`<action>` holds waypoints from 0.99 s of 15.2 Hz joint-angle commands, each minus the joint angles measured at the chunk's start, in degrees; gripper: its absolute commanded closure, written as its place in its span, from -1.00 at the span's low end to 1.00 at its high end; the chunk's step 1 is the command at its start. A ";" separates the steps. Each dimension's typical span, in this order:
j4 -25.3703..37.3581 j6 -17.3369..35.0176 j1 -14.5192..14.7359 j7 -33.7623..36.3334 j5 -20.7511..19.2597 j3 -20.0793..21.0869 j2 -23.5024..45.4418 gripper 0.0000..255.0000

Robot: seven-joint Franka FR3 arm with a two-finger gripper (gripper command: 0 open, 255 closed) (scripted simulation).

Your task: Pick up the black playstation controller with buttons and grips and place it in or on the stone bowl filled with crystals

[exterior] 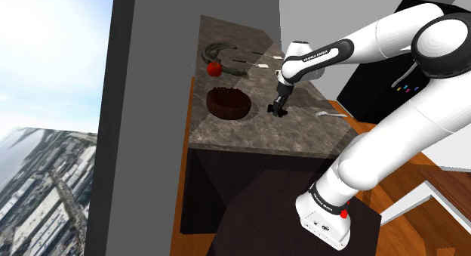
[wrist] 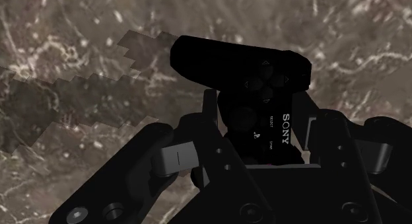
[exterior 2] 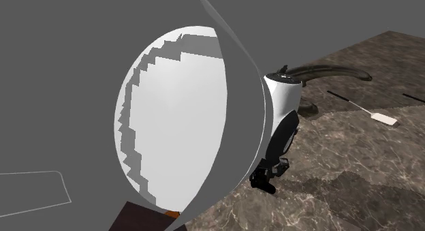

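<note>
The black controller (wrist: 238, 61), with "SONY" printed on its face, lies crosswise between my gripper's (wrist: 261, 120) two black fingers, which clasp its middle. One grip end sticks out past the fingers over the brown marbled counter (wrist: 79, 51). In the shoulder view my gripper (exterior: 278, 107) hangs just above the counter, a short way to the right of the dark brown bowl (exterior: 229, 103). The second exterior view shows the gripper (exterior 2: 269, 176) low over the counter.
Behind the bowl lie a red object (exterior: 215, 67) and a dark curved object (exterior: 223, 49). White utensils (exterior: 330, 112) lie on the counter near the arm. A grey wall (exterior: 143, 118) borders the counter's left edge. A large grey-white shape (exterior 2: 177, 120) blocks the second exterior view's left.
</note>
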 commanded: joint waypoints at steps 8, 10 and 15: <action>0.32 -0.87 -0.02 0.08 -0.13 0.09 -0.58 1.00; 1.01 -2.61 -0.06 0.20 -0.34 0.29 -1.66 1.00; 2.95 -6.93 -0.12 0.41 -0.70 0.82 -4.12 1.00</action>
